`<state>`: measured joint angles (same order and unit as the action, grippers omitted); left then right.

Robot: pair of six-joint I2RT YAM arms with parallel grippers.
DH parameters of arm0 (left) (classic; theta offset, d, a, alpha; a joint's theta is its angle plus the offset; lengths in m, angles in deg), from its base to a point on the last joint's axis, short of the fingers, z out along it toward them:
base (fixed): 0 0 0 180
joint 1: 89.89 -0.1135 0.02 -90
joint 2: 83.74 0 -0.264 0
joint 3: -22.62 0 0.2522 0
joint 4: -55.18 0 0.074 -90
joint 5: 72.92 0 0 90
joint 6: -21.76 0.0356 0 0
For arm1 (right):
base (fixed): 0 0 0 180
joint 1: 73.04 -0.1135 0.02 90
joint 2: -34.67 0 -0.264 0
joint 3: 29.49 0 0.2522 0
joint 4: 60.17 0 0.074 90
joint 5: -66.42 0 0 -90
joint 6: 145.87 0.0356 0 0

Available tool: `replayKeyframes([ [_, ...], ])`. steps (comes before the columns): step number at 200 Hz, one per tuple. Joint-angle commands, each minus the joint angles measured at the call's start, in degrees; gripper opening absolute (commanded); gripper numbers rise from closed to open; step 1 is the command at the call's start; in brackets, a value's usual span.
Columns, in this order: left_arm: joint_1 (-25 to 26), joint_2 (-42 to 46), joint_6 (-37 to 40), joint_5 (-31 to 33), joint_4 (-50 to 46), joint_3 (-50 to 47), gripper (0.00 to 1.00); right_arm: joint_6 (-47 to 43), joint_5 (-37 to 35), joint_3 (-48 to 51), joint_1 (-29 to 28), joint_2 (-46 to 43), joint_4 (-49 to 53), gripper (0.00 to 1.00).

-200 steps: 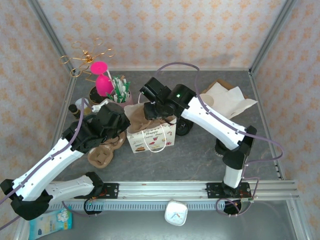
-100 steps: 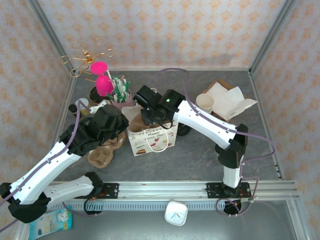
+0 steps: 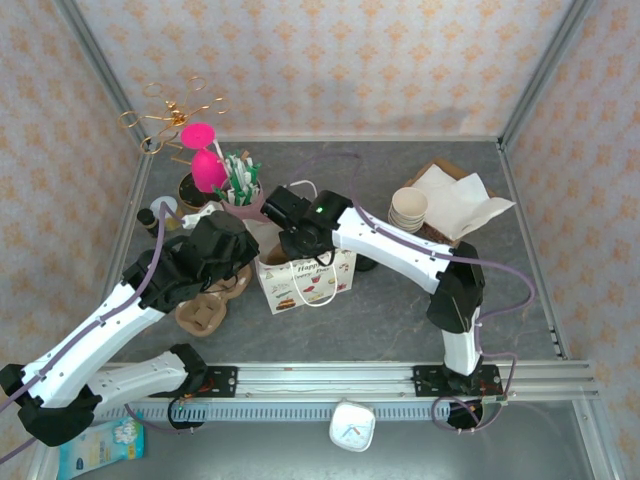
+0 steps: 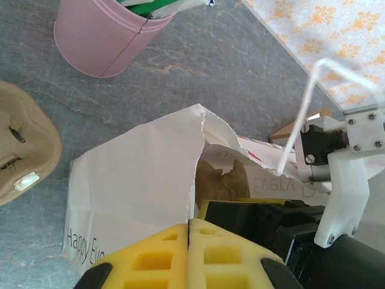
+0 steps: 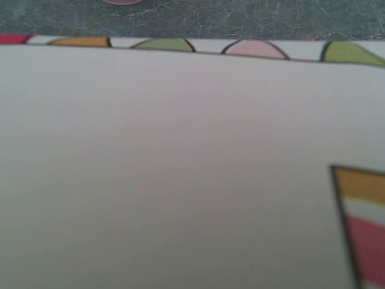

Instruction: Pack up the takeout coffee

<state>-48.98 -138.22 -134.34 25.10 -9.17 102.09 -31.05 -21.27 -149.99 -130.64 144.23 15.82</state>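
The white printed paper bag (image 3: 305, 278) stands open at mid-table. My left gripper (image 3: 243, 252) is at its left rim; in the left wrist view its yellow fingers (image 4: 162, 253) are pressed together on the bag's torn top edge (image 4: 194, 180). My right gripper (image 3: 298, 238) reaches down into the bag's mouth, and its black and yellow body (image 4: 264, 220) sits inside beside something brown (image 4: 224, 179). The right wrist view is close against the bag's white wall (image 5: 168, 168), with its fingers out of sight. The dark lidded coffee cup is hidden.
A stack of white-rimmed cups (image 3: 408, 208) and napkins (image 3: 458, 198) lie at the back right. A pink bucket of straws (image 3: 240, 190) stands behind the bag. A brown pulp cup carrier (image 3: 208, 306) lies left of the bag, under my left arm.
My right arm has lowered its gripper into the bag's mouth, uncovering the cup stack. My left gripper has kept its hold on the rim.
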Motion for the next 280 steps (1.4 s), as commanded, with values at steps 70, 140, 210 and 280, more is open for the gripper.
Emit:
replayKeyframes([
  [70,0.42,-0.06,0.96,2.72,-0.07,-2.13,0.00,1.18,-0.67,10.21,0.04,0.77,-7.73,0.40],
  [140,0.36,-0.98,1.07,2.88,-0.43,-2.17,0.00,1.86,0.42,12.64,0.17,0.00,-11.26,0.52],
  [210,0.43,-1.11,1.09,3.30,-0.73,-2.07,0.00,2.20,1.18,13.64,0.16,-0.99,-12.12,0.63],
  [280,0.48,-1.29,1.07,5.39,-2.46,-2.15,0.00,2.18,0.50,7.46,0.15,-3.16,-8.46,0.75],
])
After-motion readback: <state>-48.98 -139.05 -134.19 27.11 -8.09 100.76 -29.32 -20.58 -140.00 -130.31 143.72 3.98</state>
